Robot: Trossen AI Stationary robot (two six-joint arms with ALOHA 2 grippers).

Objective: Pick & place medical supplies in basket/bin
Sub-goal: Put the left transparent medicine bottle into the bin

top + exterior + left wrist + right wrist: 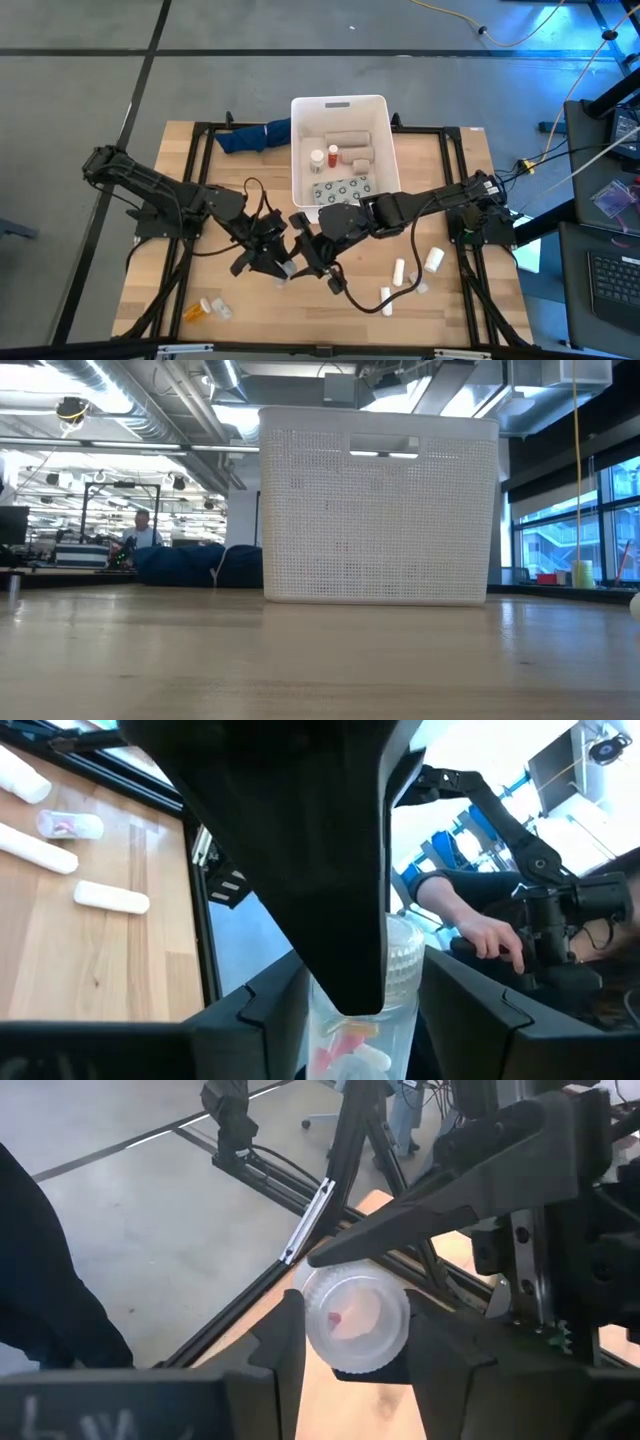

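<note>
Gripping one clear pill bottle [355, 1325] between both grippers at six o'clock of the half-filled basket [338, 105]; several supplies are remaining outside.

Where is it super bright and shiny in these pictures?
Low view: windows glare beside the white basket, and the table mirrors the light. Left wrist view: bright daylight washes out the room behind the clear bottle. High view: even light, only soft shadows.
</note>
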